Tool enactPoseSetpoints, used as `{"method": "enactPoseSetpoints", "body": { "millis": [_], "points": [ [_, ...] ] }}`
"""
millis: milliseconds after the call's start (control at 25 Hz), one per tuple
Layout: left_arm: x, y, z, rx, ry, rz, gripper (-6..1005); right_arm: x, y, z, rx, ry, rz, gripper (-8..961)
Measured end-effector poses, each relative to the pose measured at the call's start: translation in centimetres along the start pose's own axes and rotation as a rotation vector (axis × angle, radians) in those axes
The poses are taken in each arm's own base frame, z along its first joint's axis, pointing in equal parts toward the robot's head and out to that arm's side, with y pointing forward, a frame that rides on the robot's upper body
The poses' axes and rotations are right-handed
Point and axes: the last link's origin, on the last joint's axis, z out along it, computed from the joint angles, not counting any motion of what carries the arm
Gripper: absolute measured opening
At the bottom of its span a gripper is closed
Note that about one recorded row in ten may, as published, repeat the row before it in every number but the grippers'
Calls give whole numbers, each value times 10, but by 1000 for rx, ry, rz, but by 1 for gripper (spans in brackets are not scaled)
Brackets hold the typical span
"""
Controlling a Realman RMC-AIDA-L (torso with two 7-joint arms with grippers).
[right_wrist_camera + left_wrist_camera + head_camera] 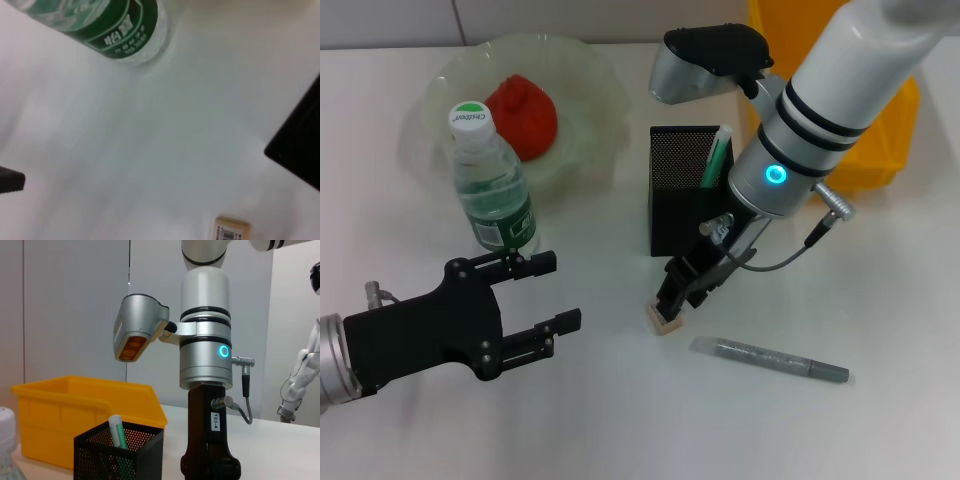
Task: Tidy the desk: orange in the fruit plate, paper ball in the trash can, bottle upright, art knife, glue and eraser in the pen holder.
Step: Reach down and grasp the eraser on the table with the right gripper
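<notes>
My right gripper (688, 290) is open and hangs just above the tan eraser (665, 320), in front of the black mesh pen holder (685, 190). The eraser lies flat on the table in the right wrist view (232, 230). A green stick (717, 155) stands in the holder. The grey art knife (770, 360) lies on the table to the right of the eraser. The green-labelled bottle (495, 190) stands upright. A red round fruit (523, 115) lies in the pale green fruit plate (590, 80). My left gripper (545, 295) is open and empty, just in front of the bottle. No paper ball shows.
A yellow bin (880, 150) stands at the back right, behind my right arm. In the left wrist view the right arm (205, 355) rises beside the pen holder (120, 450), with the bin (75, 410) behind. The bottle (115, 25) shows in the right wrist view.
</notes>
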Motion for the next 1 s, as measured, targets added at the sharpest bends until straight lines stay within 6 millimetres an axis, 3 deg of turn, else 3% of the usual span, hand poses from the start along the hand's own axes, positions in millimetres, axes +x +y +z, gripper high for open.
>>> {"method": "enactPoseSetpoints", "body": {
  "millis": [1000],
  "points": [
    [1,-1,1,3,4,5,659,1,1,8,1,-8,-3,401]
  ]
}}
